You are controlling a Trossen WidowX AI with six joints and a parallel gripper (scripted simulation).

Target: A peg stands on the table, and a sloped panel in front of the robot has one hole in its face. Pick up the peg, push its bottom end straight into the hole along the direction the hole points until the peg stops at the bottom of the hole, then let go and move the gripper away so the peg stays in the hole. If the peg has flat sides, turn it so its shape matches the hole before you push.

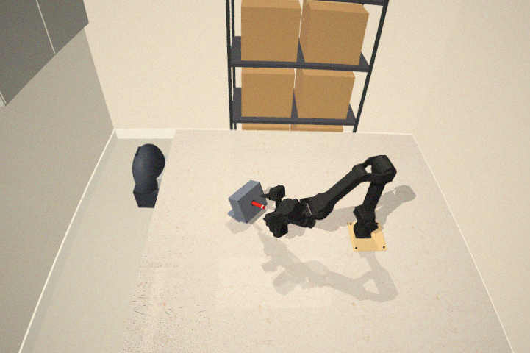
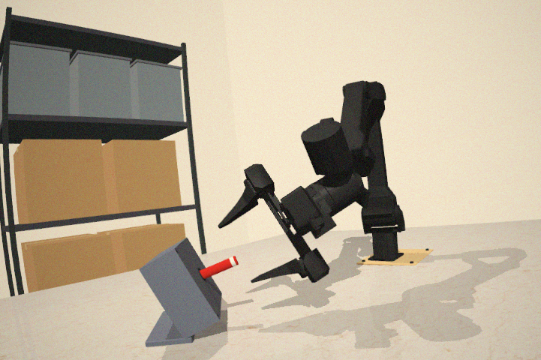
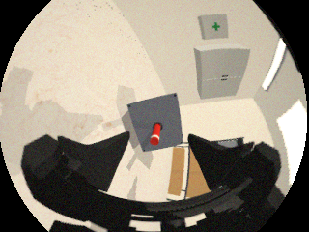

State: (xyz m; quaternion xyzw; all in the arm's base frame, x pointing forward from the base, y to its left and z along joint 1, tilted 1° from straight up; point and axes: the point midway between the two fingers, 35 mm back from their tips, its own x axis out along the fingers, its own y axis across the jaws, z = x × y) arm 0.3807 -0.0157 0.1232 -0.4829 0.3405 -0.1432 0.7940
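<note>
Room: pale walls surround you, with a dark metal shelf [image 1: 304, 62] at the back that carries brown boxes [image 1: 269, 29]; the exterior view also shows grey boxes [image 2: 96, 87] on its top level.
Worktop: your beige worktop [image 1: 273, 291] carries the arm's tan base plate [image 1: 367, 241] on one side and the grey sloped panel [image 2: 181, 288] on the other.
Panel: it leans on a small foot, and its darker face looks up toward the arm [image 1: 356, 183].
Peg: you see the red peg [image 2: 217, 267] sitting in the hole of the panel face. Its red body sticks out along the hole's direction and its white tip points to the arm. Nothing touches it.
Jaws: your gripper [image 2: 235, 250] has its jaws spread wide and they pinch nothing. One finger [image 2: 236, 210] is above the line of the peg and the other is below it, near the worktop. Both tips are apart from the peg's white tip, on the arm's side.
Wrist view: the peg appears in the middle of the panel, in the gap between the two dark fingers.
Other: a dark rounded object [image 1: 148, 172] stands on a block beside the worktop's edge, well apart from the panel.
</note>
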